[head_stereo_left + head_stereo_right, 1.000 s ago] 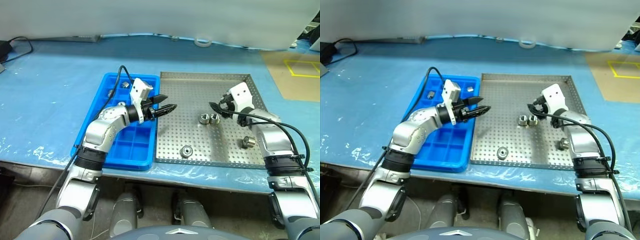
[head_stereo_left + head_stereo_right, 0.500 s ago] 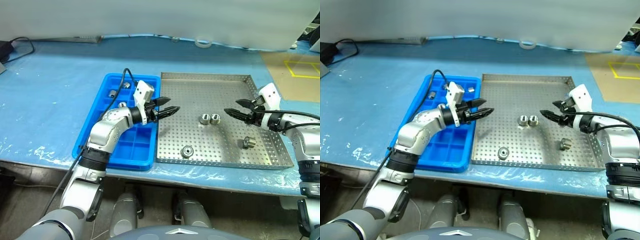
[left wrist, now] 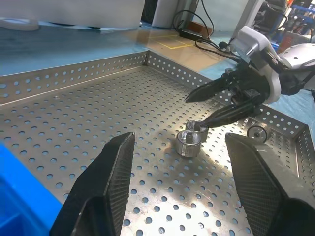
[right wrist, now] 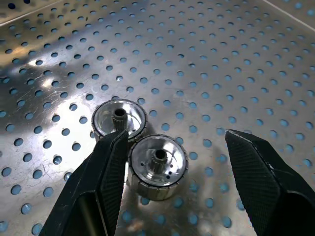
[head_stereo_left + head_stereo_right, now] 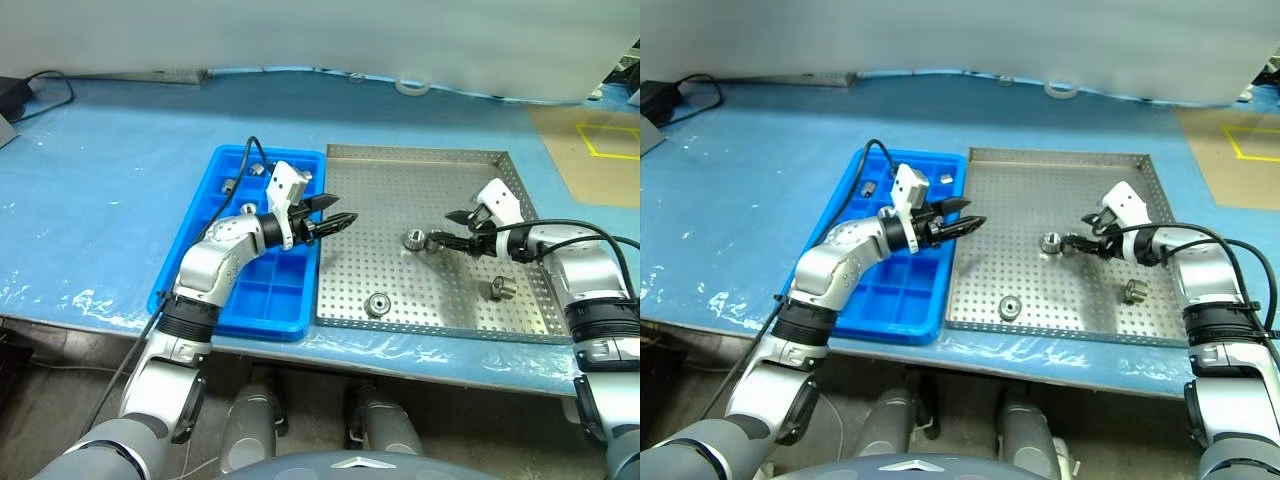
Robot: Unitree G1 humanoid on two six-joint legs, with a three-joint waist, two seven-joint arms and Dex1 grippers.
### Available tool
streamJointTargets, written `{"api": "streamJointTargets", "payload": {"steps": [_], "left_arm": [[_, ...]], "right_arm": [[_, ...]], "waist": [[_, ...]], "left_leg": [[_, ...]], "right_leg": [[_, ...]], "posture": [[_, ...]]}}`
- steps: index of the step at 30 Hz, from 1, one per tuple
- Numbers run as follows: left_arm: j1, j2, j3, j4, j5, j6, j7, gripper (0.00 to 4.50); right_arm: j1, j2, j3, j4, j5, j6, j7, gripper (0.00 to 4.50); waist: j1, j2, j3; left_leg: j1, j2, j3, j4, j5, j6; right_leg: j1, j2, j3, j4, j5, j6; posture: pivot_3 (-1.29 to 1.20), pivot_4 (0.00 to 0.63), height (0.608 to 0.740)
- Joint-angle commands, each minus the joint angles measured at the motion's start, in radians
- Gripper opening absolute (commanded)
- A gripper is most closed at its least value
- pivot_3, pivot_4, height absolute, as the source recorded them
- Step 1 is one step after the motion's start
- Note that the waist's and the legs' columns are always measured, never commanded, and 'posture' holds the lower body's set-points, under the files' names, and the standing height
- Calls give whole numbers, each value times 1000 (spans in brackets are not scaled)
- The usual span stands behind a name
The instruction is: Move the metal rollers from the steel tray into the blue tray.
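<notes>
Blue-sheeted table, steel tray [image 5: 520, 318] beside blue tray [image 5: 180, 262]. Right gripper [image 5: 446, 231] — swung back in from the tray's right edge — now straddles one of two touching metal rollers [image 4: 156, 167], jaws spread; left gripper [image 5: 335, 214] hovers spread. Pickup looks imminent.

The blue tray [image 5: 240, 290] lies just at nine o'clock of the steel tray [image 5: 370, 180]. On the steel tray, two rollers [image 5: 414, 239] touch mid-floor, one [image 5: 377, 303] at seven, one [image 5: 500, 288] at four.
</notes>
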Motion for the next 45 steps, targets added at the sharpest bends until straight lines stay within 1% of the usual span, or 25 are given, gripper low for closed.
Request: {"api": "streamJointTargets", "payload": {"steps": [1,4,14,21,26,33,37,41,45], "left_arm": [[3,-2,7,-33,2,-21,6,3088],[6,-2,10,-29,5,-25,7,3088],[6,-9,9,-12,15,-41,14,3088],[15,-10,7,-23,19,-41,21,3088],[26,-12,1,-41,19,-35,27,3088],[33,-14,-3,-59,15,-19,34,3088],[33,-15,-5,-63,13,-8,36,3088],[31,-15,-5,-64,16,0,39,3088],[29,-16,-3,-66,15,7,41,3088]], "right_arm": [[-18,-4,4,14,-9,-32,29,3294],[-28,4,-10,40,3,-26,38,3294],[-22,33,32,60,-35,-45,48,3294],[-13,31,47,59,-56,-54,50,3294],[-29,30,-6,39,-2,-25,57,3294],[-43,-17,-78,-6,69,70,94,3294],[-19,-54,-79,-1,62,73,114,3294],[41,-79,-68,-58,72,94,153,3294],[77,-70,-66,-109,73,101,153,3294]], "waist": [[-1,0,0],[0,0,0],[0,0,0],[1,0,0],[1,0,0],[5,0,0],[8,0,0],[13,0,0],[18,0,0]], "left_leg": [[0,0,0,1,0,1],[0,0,0,1,0,1],[0,0,0,1,0,1],[1,0,0,1,-1,0],[1,0,0,1,-2,-2],[-1,0,0,0,-1,1],[-1,0,0,0,-1,1],[-1,0,0,0,-1,0],[-1,0,0,-1,-1,0]], "right_leg": [[0,0,0,0,0,0],[0,0,0,1,0,0],[0,0,0,1,0,0],[1,0,0,0,0,0],[2,0,0,0,0,0],[0,0,0,-1,0,0],[-1,0,0,-1,0,0],[-1,0,0,-2,0,0],[-1,0,0,-3,0,0]], "posture": [[-180,150,740],[-176,150,740],[-174,150,740],[-170,150,740],[-166,150,740],[-165,150,740],[-167,150,740],[-164,150,740],[-164,150,740]]}}
